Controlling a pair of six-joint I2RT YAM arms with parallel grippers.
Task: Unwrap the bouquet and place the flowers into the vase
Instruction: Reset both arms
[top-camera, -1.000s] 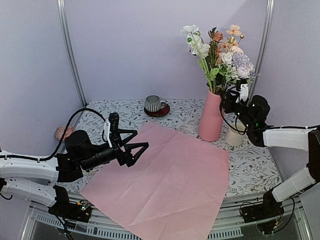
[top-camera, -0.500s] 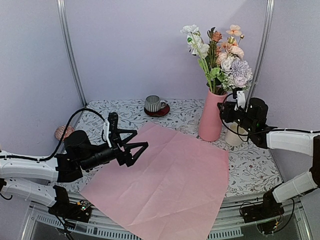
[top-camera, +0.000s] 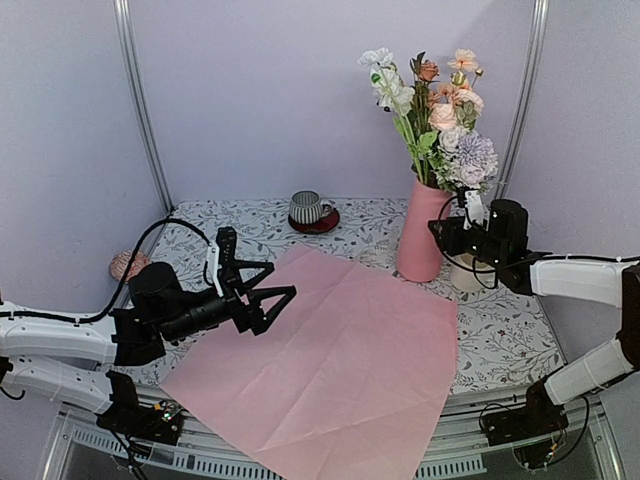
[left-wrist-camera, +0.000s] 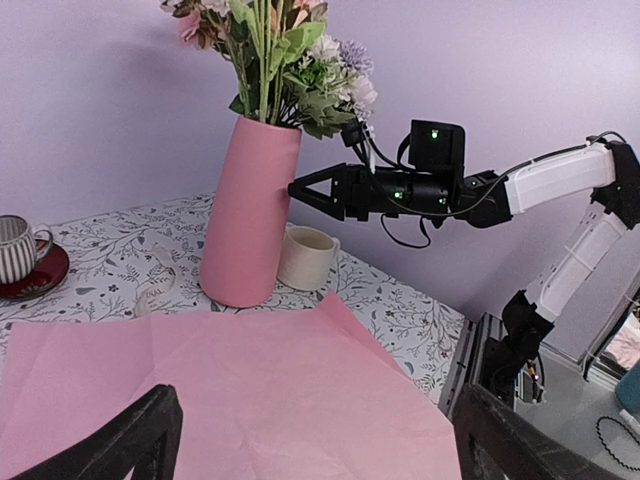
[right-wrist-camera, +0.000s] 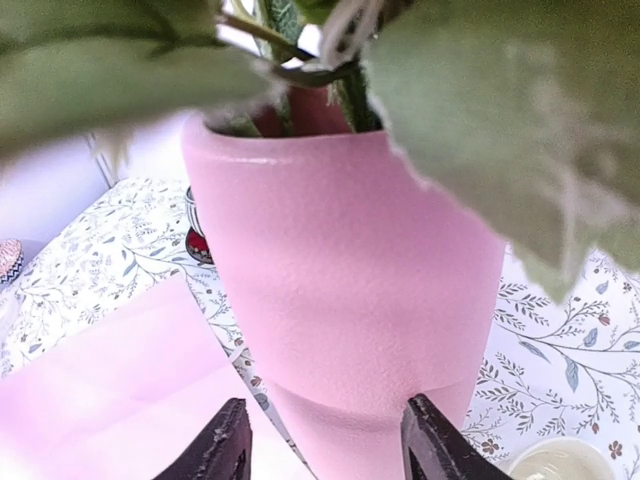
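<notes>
The flowers (top-camera: 432, 105), pink, white, peach and lavender heads on green stems, stand in the tall pink vase (top-camera: 420, 235) at the back right. The bouquet's pink paper (top-camera: 330, 360) lies unwrapped and spread flat on the table. My right gripper (top-camera: 436, 228) hovers right beside the vase's side, and in its wrist view its open jaws (right-wrist-camera: 328, 445) frame the vase (right-wrist-camera: 350, 300), with leaves (right-wrist-camera: 500, 130) overhead. My left gripper (top-camera: 285, 278) hangs wide open and empty above the paper's left part (left-wrist-camera: 250, 390). From the left wrist, the vase (left-wrist-camera: 248, 215) and right gripper (left-wrist-camera: 300, 188) show ahead.
A short cream cup (top-camera: 468, 272) stands just right of the vase, under the right arm. A striped mug on a red saucer (top-camera: 310, 210) sits at the back centre. A pale ribbon (left-wrist-camera: 158, 285) lies left of the vase. A small pink ball (top-camera: 127, 265) rests at the left edge.
My right gripper has dropped from the stems to the vase's body and its jaws have widened. The flower heads have shifted slightly left. The left arm has not moved.
</notes>
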